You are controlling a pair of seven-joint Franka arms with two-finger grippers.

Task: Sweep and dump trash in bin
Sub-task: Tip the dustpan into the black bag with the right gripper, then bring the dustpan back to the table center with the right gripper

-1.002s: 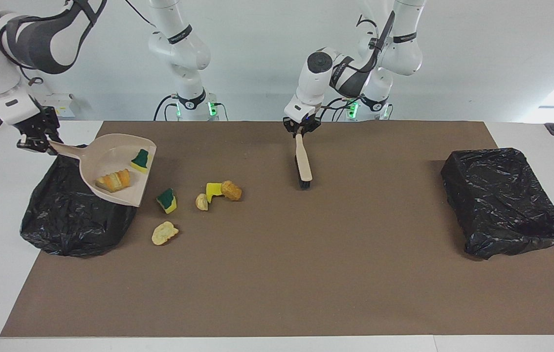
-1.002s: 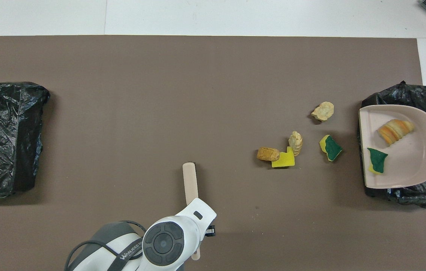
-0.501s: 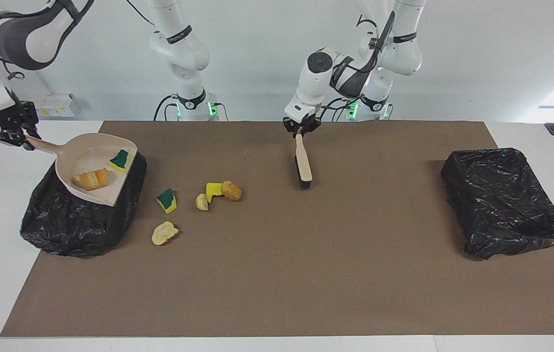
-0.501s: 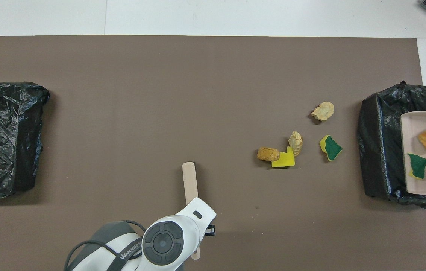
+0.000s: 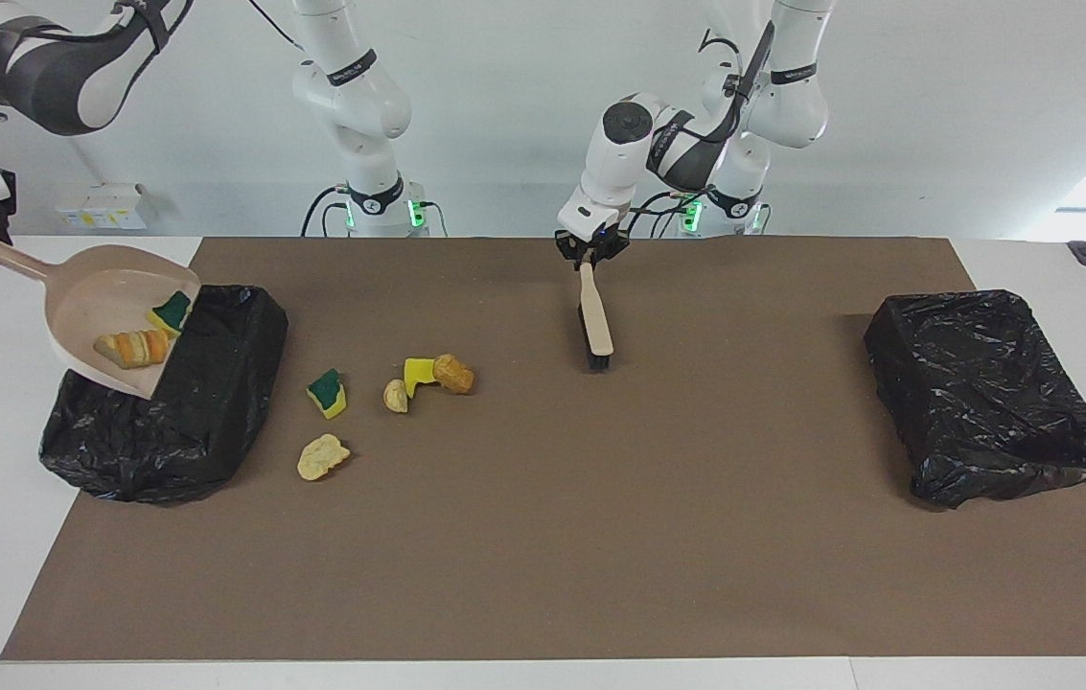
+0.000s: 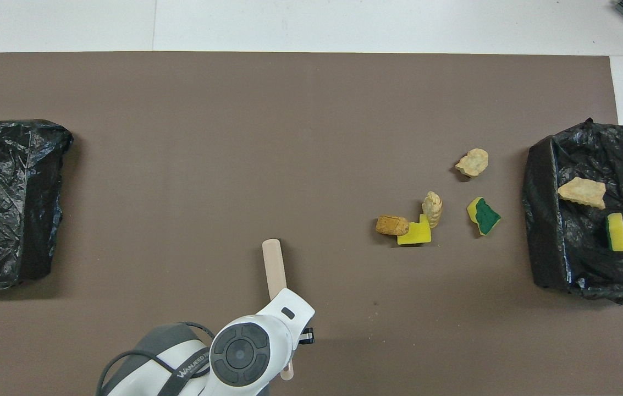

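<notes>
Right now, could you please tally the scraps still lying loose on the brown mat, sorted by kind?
Sponge pieces: 2
Bread-like lumps: 3
Total: 5

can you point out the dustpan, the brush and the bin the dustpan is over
dustpan [image 5: 87, 302]: facing view, on the bare inside of its pan.
brush [image 5: 594, 321]: facing view, on the middle of its pale handle.
bin [image 5: 217, 383]: facing view, on the black bag over its side wall, at the right arm's end.
</notes>
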